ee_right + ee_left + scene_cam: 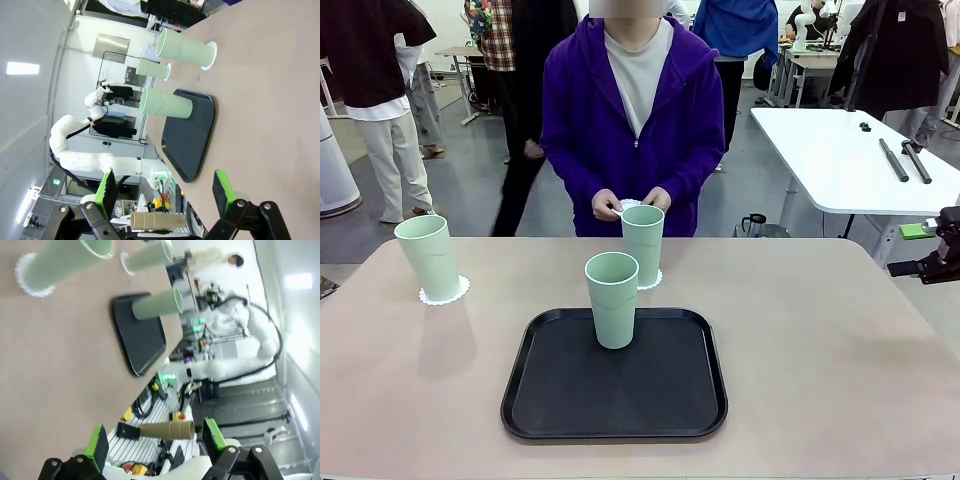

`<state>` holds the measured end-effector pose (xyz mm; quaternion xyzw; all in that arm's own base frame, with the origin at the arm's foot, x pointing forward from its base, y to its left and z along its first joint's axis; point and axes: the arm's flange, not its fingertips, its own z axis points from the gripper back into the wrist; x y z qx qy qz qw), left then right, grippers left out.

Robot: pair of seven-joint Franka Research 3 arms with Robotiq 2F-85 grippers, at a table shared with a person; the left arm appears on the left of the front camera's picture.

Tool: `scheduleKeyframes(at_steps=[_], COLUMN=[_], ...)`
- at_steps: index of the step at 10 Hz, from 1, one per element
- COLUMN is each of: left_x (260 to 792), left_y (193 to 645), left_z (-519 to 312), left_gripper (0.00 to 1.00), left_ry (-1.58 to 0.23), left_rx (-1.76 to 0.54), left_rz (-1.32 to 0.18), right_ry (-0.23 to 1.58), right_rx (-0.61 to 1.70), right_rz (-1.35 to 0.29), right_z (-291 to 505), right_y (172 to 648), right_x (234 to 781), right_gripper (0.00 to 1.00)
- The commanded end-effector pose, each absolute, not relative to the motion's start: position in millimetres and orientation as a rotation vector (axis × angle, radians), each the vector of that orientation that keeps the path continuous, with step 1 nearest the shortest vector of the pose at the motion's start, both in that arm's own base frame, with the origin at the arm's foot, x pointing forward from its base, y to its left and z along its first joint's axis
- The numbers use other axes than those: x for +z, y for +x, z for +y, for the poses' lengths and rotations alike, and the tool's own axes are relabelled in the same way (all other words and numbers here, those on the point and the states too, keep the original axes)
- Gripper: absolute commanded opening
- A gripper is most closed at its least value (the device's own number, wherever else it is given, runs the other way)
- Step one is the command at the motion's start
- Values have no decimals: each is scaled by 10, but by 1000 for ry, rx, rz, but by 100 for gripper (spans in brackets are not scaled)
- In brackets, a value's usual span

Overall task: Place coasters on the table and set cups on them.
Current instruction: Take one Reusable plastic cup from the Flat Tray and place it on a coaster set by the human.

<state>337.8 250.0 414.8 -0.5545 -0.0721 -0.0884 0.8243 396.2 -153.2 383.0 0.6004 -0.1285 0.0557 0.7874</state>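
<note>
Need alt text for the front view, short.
A pale green cup stands on a black tray in the middle of a tan table; a left cup and a far cup each stand on a white coaster. A person in purple at the far side holds a third coaster.

The left gripper (155, 440), a black two-finger claw with green pads, has its jaws spread wide and grips nothing. The right gripper (165, 190), of the same build, is equally wide and empty. The person's hands (608, 207) meet at the waist.
</note>
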Motion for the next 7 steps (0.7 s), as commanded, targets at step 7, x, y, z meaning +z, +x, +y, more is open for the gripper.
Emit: scheduleKeyframes(at_steps=[7], left_x=[4028], left_y=[3293], left_z=[2718], left_gripper=[100], left_ry=[-1201], left_rx=[3], left_rz=[-262], right_ry=[1300], right_rx=[123], right_rz=[-277], right_z=[-1531], right_y=[3956], right_x=[3838], right_gripper=[100])
